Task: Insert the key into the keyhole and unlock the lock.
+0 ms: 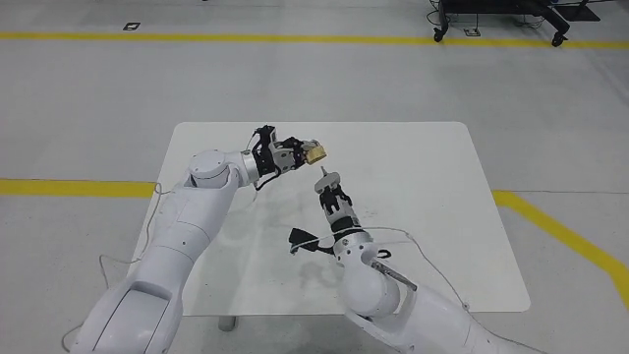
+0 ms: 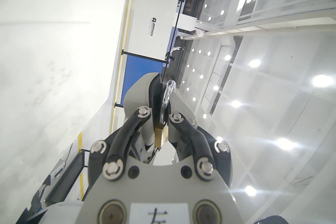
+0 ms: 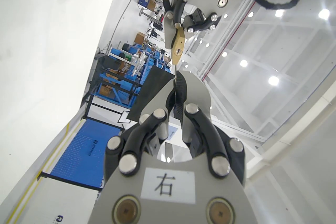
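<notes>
standing by the white table (image 1: 423, 246), i see both arms meet near its middle. the left gripper (image 2: 164, 83) comes in from the table's left side and is clamped tight on the lock (image 3: 177, 47), a small brass padlock held up off the tabletop. its two pale fingers press on the silver shackle (image 2: 168, 92) from either side, and the brass body hangs out from between them, towards the other arm.

the right gripper (image 3: 176, 78) rises from the near edge of the table and points up at the lock from just below it. its fingers are pressed together on the key (image 3: 173, 71), a thin sliver of metal that sticks out past the fingertips. the key is lined up roughly with the lock's underside, and its tip sits right by the lower corner of the brass body. whether it touches there i cannot tell.

the keyhole (image 3: 178, 52) is a small silver slot in the end face of the lock, turned towards the right gripper. it is plain to see and uncovered, so the key is not yet in it. from above, the two grippers are very near each other, with the lock between them and nearer the left one.
</notes>
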{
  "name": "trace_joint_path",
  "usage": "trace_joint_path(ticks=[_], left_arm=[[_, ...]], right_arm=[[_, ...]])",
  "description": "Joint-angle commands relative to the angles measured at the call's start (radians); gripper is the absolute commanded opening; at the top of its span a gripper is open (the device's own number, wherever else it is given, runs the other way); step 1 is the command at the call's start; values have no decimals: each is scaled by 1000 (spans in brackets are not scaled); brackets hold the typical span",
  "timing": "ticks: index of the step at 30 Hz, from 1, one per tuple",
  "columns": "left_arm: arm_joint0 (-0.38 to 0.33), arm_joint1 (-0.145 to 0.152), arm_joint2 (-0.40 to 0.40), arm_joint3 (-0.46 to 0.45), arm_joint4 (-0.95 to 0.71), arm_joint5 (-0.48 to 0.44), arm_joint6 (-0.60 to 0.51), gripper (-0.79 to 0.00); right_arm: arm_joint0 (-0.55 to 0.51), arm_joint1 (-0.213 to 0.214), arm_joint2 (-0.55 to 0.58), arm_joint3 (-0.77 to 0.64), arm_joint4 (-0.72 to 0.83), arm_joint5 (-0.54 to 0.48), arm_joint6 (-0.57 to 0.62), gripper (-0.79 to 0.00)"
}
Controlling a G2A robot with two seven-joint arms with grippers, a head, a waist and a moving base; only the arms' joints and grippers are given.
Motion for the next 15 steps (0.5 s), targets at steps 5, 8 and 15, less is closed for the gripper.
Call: trace_joint_path(ticks=[5, 8, 15], left_arm=[[7, 4, -9, -10, 0, -27, 0, -785], [12, 5, -10, -18, -1, -32, -2, -785], [16, 7, -9, -28, 4, -35, -6, -785]], right_arm=[[53, -12, -89, 48, 3, 24, 139, -785], [76, -16, -127, 70, 3, 27, 180, -785], [75, -29, -132, 90, 3, 44, 183, -785]])
